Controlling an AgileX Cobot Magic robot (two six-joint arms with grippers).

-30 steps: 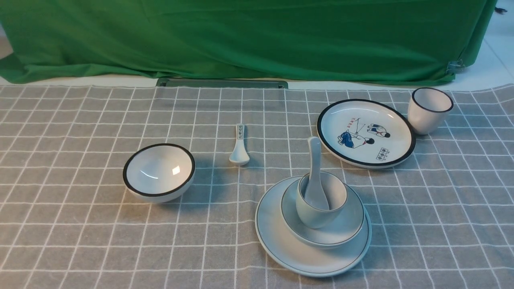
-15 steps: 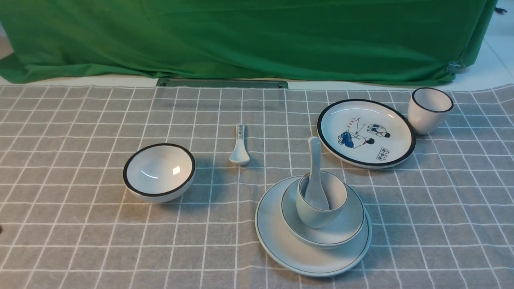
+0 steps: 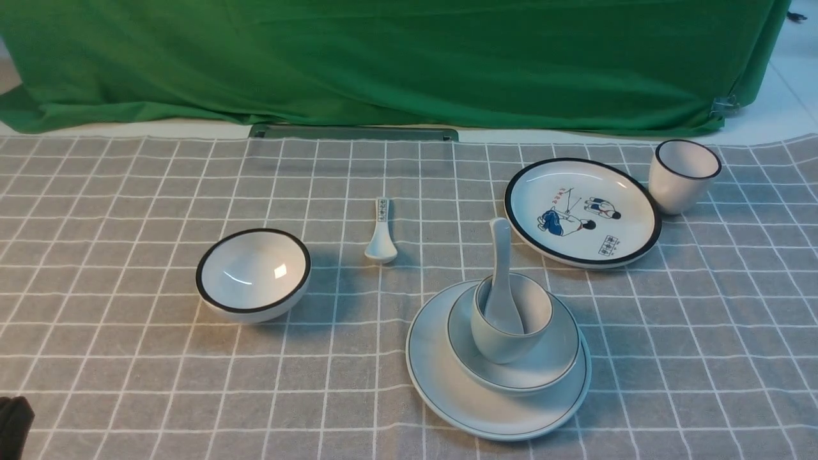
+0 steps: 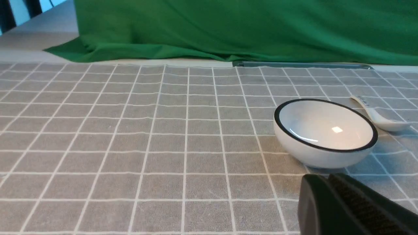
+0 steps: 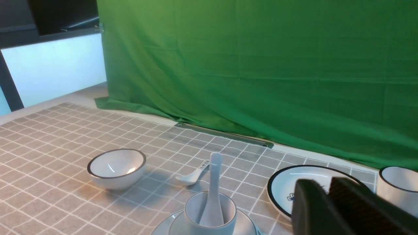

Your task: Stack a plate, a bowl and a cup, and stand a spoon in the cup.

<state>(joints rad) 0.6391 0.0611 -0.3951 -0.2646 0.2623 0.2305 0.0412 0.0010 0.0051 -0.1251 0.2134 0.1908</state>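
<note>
At the far left of the front view, a dark part of the left arm [image 3: 13,418] is seen at the lower corner, clear of everything. In its wrist view the left gripper [image 4: 329,191] is seen with its jaws pressed together on nothing, just short of the black-rimmed bowl [image 3: 253,275], which is not touched. Next along, the small patterned spoon [image 3: 381,233] lies flat on the checked worktop [image 3: 128,191], apart from the bowl.

Right of centre, the stack is found near the front edge. The plate [image 3: 441,383] lies on the cloth, the bowl [image 3: 549,361] sits in it, the cup [image 3: 498,342] stands in the bowl, and the spoon [image 3: 501,281] stands in the cup with its handle up and tilted slightly back. Behind and to the right, the cartoon plate [image 3: 581,211] and the black-rimmed cup [image 3: 684,174] are left unused, well apart from the stack.

The task is judged complete: all four pieces are in order and nothing is held. What remains is judged to be only withdrawal, which calls for both arms to be kept clear of the spoon handle, since a nudge could tip it out.

The right gripper [image 5: 328,191] is seen only in its own wrist view, above and in front of the stack. Only a slim gap is seen between its jaws, nothing is held between them, and nothing is touched; how far they are parted cannot be told with certainty.
</note>
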